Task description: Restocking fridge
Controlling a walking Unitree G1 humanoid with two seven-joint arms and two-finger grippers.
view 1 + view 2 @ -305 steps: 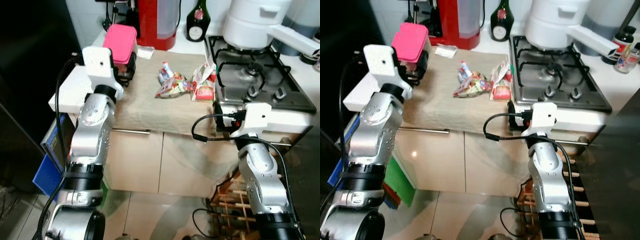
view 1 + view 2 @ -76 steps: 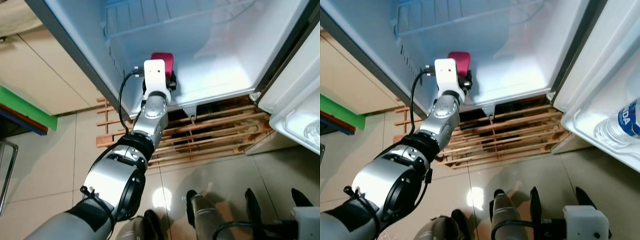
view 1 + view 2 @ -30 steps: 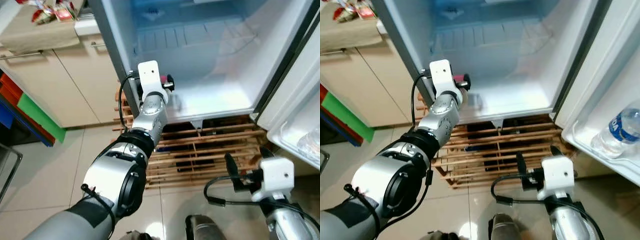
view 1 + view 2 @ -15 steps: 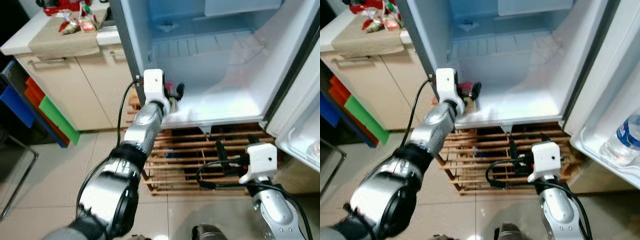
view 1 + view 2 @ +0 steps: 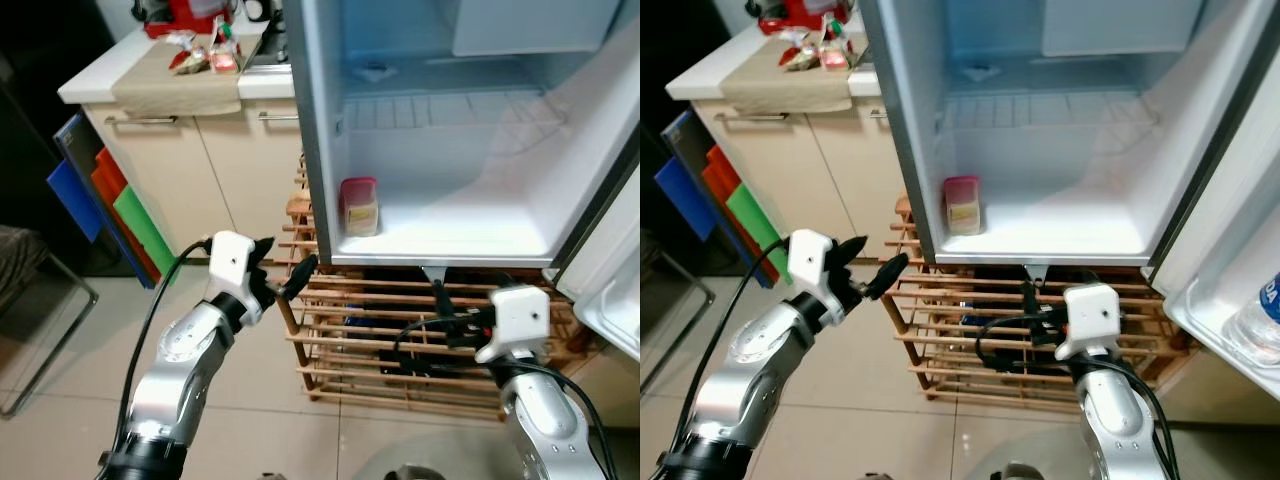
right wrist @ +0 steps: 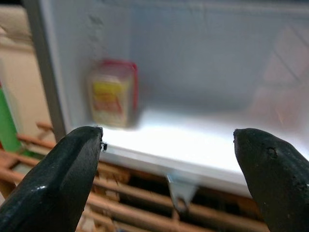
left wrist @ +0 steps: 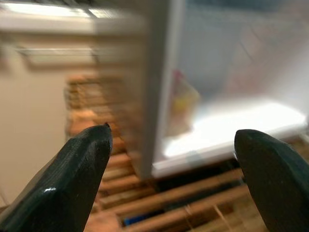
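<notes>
A clear container with a pink lid (image 5: 358, 205) stands upright at the left front of the open fridge's lower shelf (image 5: 470, 228). It also appears, blurred, in the left wrist view (image 7: 186, 99) and in the right wrist view (image 6: 112, 92). My left gripper (image 5: 285, 262) is open and empty. It hangs outside the fridge, below and to the left of the container. My right gripper (image 5: 1033, 308) is open and empty too, low in front of the shelf edge and pointing at the fridge.
A wooden slatted rack (image 5: 380, 340) lies under the fridge. The fridge door (image 5: 1240, 260) stands open at the right with a water bottle (image 5: 1260, 335) in its shelf. Snack packs (image 5: 205, 58) lie on the counter at the left, coloured boards (image 5: 110, 200) lean beside the cabinets.
My left gripper has let go of the pink-lidded container and drawn back out of the fridge, down and to the left. The container stays on the shelf. The camera has pulled back.
</notes>
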